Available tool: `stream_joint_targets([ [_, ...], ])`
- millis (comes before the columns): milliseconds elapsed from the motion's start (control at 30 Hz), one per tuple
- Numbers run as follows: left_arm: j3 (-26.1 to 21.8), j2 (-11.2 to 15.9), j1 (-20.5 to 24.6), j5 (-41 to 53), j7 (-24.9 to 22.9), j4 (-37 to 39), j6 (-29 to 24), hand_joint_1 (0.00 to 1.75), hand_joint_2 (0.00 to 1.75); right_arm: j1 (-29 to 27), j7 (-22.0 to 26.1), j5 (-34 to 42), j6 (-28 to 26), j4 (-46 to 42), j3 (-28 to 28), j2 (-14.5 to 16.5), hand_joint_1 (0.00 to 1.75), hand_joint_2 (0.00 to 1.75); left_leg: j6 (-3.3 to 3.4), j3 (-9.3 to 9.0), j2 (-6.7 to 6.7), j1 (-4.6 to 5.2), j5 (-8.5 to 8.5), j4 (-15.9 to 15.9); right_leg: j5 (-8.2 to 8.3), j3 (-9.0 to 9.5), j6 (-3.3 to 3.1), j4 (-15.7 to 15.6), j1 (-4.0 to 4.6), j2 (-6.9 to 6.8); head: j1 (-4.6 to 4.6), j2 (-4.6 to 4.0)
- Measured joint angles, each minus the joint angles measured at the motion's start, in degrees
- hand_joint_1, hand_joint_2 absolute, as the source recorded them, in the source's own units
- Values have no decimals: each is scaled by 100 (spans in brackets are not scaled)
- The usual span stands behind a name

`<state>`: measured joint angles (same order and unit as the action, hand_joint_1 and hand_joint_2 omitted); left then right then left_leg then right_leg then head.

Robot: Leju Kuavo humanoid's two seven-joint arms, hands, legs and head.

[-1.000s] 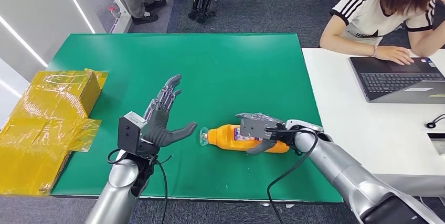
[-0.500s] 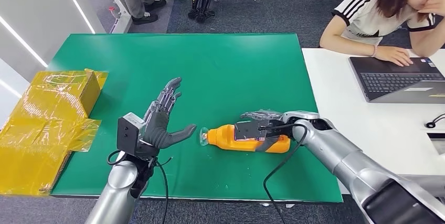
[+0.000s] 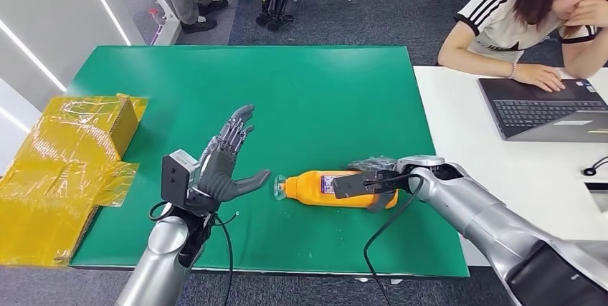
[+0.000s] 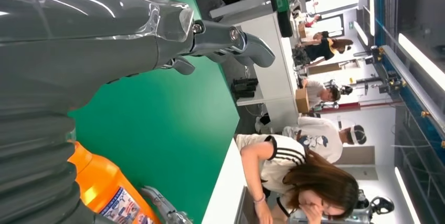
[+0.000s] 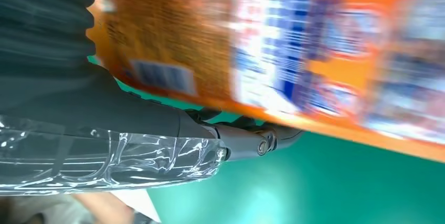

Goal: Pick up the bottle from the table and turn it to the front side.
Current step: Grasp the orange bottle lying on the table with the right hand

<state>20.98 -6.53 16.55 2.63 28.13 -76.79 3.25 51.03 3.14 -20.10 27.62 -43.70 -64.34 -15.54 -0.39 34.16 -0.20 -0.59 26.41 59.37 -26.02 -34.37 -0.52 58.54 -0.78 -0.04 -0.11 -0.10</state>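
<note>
1. Orange is the colour of the bottle (image 3: 326, 188), which is seen lying on its side on the green table (image 3: 301, 98), close to the front edge and nearer the right edge than the left.
2. The bottle's clear cap end is pointed toward the left edge of the table.
3. The bottle is not yet gripped by the right hand (image 3: 369, 180), with the fingers and thumb open around its fat end.
4. In the right wrist view, the bottle's label (image 5: 294, 56) is seen close up and blurred, so its words cannot be read.
5. The left hand (image 3: 222, 166) is held up above the table, just beside the cap end, with the fingers (image 3: 236, 128) spread apart and nothing in them.
6. A yellow box (image 3: 79, 141) is seen at the left edge of the table.
7. A laptop (image 3: 548, 109) is placed on a white table (image 3: 502, 177) beside the right edge, and a person (image 3: 530, 16) is seated at it.
</note>
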Motion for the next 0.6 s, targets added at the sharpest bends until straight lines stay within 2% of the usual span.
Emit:
stream_joint_targets([
  [200, 0, 26, -10, -34, 128, 111, -9, 0, 175, -120, -1, -158, -179, 13, -22, -144, 0, 175, 0, -4, 10, -1, 2, 0, 0, 0, 0, 0, 0, 11, -1, 1],
  [233, 0, 24, -8, -40, 131, 126, -25, 0, 175, -125, 10, -186, -184, 24, -22, -144, 25, 175, -1, -5, 13, -1, 2, 0, 0, 0, 0, -1, 0, 14, -1, 1],
  [333, 0, 16, -8, -49, 115, 139, -92, 0, 175, -135, 60, -237, -187, 63, -22, -144, 156, 175, -1, -9, 15, -3, 2, 0, 0, 3, 0, 0, 0, 15, -1, 0],
  [367, 0, 15, -9, -52, 105, 139, -106, 0, 175, -139, 79, -245, -199, 77, -21, -143, 175, 175, -1, -12, 15, -4, 2, 0, 0, 5, 0, 0, 1, 15, -1, 0],
  [600, 0, 15, -28, -52, 87, 139, -167, 0, 175, -252, 175, -303, -539, 172, 20, -104, 175, 175, -1, -26, 17, -5, 1, -1, 0, 20, 0, 0, 2, 16, -1, 1],
])
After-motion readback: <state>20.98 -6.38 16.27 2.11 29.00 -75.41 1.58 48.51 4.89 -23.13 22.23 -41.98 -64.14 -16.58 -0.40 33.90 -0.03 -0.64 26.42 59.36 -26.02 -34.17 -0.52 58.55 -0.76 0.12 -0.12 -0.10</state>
